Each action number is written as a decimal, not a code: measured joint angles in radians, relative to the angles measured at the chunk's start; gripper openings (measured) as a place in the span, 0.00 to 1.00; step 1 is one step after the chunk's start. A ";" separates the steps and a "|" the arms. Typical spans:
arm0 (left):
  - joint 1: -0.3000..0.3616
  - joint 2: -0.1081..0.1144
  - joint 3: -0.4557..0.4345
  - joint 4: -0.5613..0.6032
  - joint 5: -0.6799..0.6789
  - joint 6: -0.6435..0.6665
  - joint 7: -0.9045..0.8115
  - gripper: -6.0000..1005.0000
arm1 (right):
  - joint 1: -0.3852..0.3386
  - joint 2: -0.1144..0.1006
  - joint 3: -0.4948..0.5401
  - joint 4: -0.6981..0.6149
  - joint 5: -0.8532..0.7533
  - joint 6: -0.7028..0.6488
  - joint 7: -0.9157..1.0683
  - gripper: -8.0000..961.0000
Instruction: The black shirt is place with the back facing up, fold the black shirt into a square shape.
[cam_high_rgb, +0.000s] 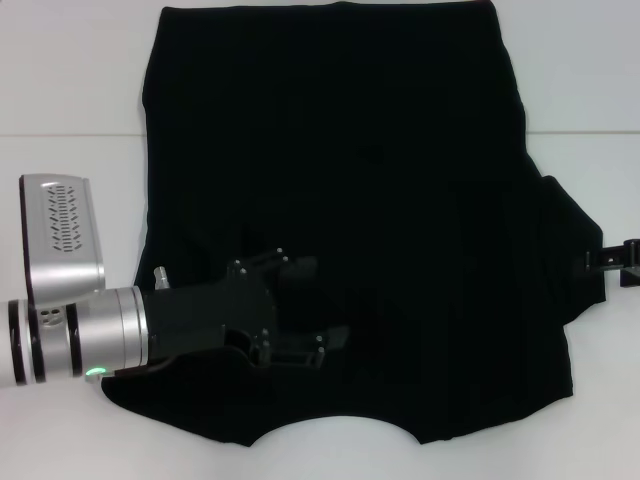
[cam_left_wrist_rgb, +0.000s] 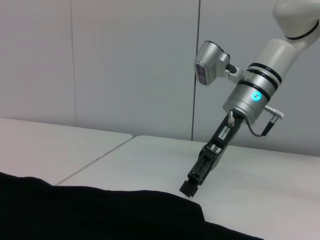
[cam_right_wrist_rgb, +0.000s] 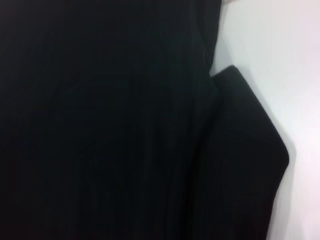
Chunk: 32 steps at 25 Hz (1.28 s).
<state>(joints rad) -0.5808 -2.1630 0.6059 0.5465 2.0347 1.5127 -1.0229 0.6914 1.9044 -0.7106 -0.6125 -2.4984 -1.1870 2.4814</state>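
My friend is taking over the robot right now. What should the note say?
Left pincer: over the shirt near its left collar side; open.
Right pincer: at the tip of the right sleeve; not gripping it.
Shirt: lying on the table, collar toward the robot, left sleeve already tucked in.
Left to do: fold the right sleeve in, then fold the body into a square.

black shirt (cam_high_rgb: 380, 180), flat, left side folded in

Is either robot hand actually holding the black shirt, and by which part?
Neither: left gripper sits over the black shirt, right gripper at its sleeve edge.
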 joint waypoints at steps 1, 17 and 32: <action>-0.001 0.000 0.000 0.000 0.000 0.000 -0.001 0.94 | 0.003 0.002 -0.001 0.005 -0.005 0.001 0.000 0.86; 0.001 0.000 -0.012 0.001 0.000 0.000 0.001 0.94 | 0.017 0.027 -0.017 0.020 -0.010 0.038 -0.003 0.58; 0.003 0.000 -0.012 0.003 -0.009 0.000 -0.002 0.94 | 0.006 0.027 -0.022 0.020 -0.011 0.058 -0.011 0.05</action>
<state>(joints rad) -0.5781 -2.1629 0.5936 0.5492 2.0261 1.5125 -1.0246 0.6970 1.9312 -0.7322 -0.5921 -2.5097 -1.1289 2.4703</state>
